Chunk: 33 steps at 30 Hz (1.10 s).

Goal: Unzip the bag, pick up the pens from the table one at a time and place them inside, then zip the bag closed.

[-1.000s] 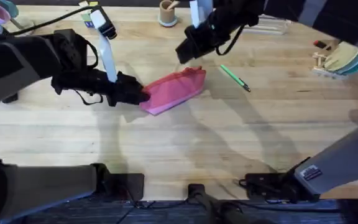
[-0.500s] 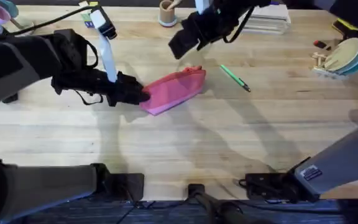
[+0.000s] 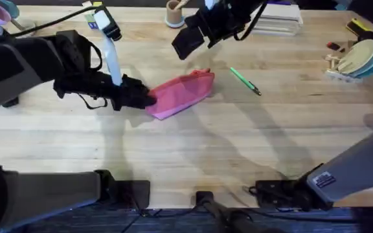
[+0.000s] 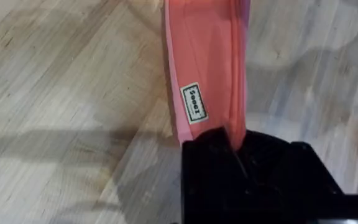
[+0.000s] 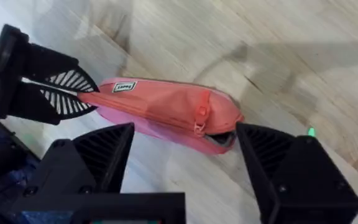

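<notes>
Bag [image 3: 181,93] lies just above frame center on the table [image 3: 238,149], tilted, far end up-right. Left gripper [image 3: 144,98] is clamped on the bag's lower-left end (wrist view: fabric pinched between the fingers, white label [image 4: 193,103] just beside them). Right gripper [image 3: 181,45] hangs above the bag toward upper center, fingers spread wide, holding nothing. Zipper looks partly open at the far end, pull [image 5: 201,121] short of it. Green pen [image 3: 245,81] lies right of the bag, not touching.

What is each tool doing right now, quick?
Left tool: shut on the end of the bag.
Right tool: open, holding nothing, above the bag.
</notes>
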Motion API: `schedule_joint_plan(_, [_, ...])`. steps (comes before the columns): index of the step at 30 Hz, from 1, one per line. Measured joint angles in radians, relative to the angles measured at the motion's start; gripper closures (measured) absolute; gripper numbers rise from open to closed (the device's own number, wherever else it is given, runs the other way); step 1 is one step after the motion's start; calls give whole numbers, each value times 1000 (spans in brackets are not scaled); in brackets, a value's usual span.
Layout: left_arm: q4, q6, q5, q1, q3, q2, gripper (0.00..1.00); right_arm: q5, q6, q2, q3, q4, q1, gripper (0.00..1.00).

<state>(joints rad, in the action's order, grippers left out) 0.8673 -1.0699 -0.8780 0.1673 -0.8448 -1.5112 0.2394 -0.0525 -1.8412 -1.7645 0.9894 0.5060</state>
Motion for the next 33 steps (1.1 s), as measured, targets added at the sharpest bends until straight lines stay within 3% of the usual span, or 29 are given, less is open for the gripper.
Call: schedule_joint_plan(33, [0,0,0,0,0,0,959,-1,-16,0,0,9,0,5])
